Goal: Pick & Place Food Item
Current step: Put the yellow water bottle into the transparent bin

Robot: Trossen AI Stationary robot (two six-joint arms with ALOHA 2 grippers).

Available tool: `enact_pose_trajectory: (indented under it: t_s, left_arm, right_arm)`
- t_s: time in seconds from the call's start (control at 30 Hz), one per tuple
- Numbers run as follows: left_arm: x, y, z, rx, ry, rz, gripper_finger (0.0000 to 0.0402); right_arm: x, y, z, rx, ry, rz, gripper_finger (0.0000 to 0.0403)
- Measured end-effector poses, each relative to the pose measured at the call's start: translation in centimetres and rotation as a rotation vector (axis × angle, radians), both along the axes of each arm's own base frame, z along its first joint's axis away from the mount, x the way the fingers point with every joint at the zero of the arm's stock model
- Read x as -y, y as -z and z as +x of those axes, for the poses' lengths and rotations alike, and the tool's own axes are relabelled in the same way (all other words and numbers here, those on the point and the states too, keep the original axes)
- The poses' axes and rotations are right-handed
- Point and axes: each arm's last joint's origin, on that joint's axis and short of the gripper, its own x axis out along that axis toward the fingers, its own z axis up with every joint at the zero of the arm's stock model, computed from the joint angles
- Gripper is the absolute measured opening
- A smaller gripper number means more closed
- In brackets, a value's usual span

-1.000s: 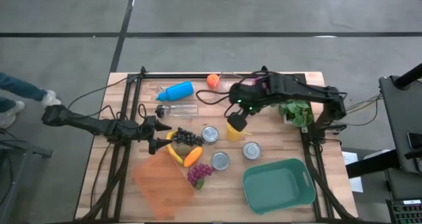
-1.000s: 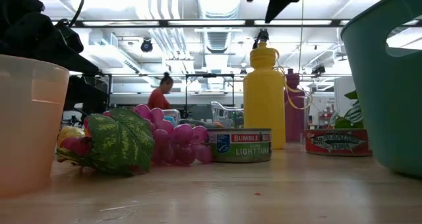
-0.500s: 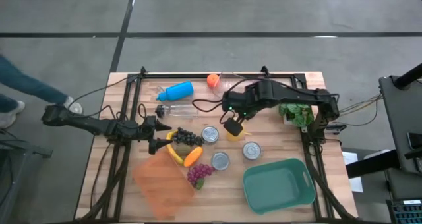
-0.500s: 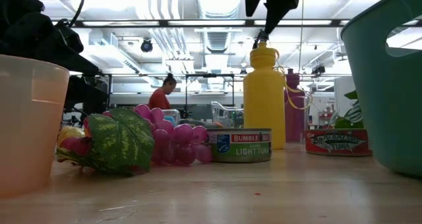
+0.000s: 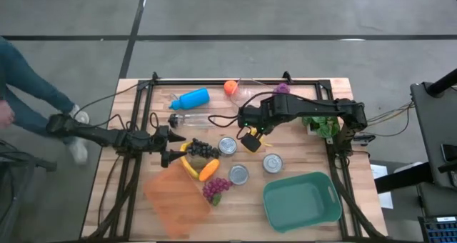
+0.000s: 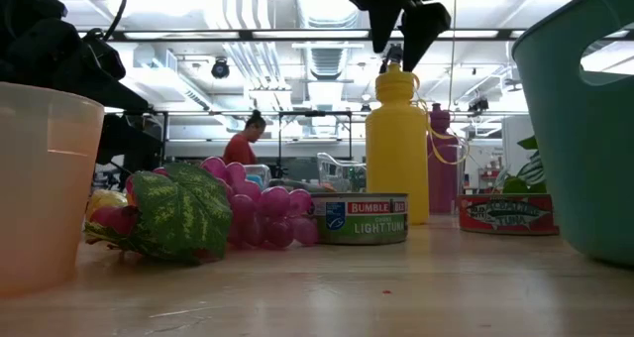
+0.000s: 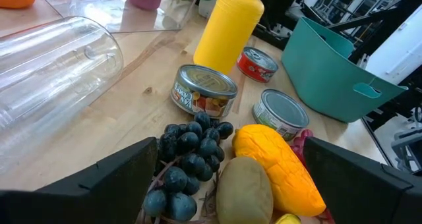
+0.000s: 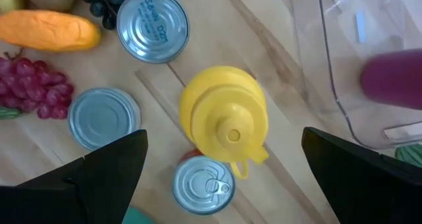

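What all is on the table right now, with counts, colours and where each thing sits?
Yellow bottle: one, upright, table middle, under the right pincer.
Cans: three, silver tops, around the yellow bottle.
Teal bin: one, front right.
Orange bin: one, translucent, front left.
Blue bottle: one, lying at the back left.
Clear bottle: one, lying beside the blue bottle.
Dark grapes: one bunch, before the left pincer.
Pink grapes: one bunch, near the orange bin.
Leafy greens: one bunch, right edge.
Left pincer: open, left of the fruit.
Right pincer: open, above the yellow bottle's cap.
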Motion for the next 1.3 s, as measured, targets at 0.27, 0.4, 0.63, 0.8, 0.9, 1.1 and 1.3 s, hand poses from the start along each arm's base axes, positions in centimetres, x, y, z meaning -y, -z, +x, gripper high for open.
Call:
enact_pose_trajectory:
  t_s: [0.27,0.4,0.63,0.8,0.9,1.1,1.3]
  left_arm:
    - [0.0,0.0,0.0,0.000,0.000,0.000,0.0384]
    - [0.0,0.0,0.0,0.000,0.000,0.000,0.0384]
    - [0.0,0.0,0.0,0.000,0.000,0.000,0.0384]
    - [0.0,0.0,0.0,0.001,0.000,0.000,0.0384]
    - [0.0,0.0,0.0,0.000,0.000,0.000,0.0384]
    - [0.0,0.0,0.0,0.000,0.000,0.000,0.0384]
    - [0.0,0.0,0.0,0.000,0.000,0.000,0.0384]
  right_arm:
    - [0.0,1.1,0.2,-0.011,-0.021,-0.006,0.0400]
    - [0.3,1.5,0.2,-0.016,-0.014,-0.012,0.0400]
    - [0.5,2.1,0.2,-0.026,-0.010,-0.012,0.0400]
    - [0.8,2.1,0.4,-0.015,-0.018,-0.016,0.0400]
    - [0.9,2.1,0.4,-0.015,-0.015,-0.015,0.0400]
    - [1.0,2.3,0.3,-0.020,-0.013,-0.009,0.0400]
    - [1.0,2.3,0.3,-0.021,-0.017,0.006,0.0400]
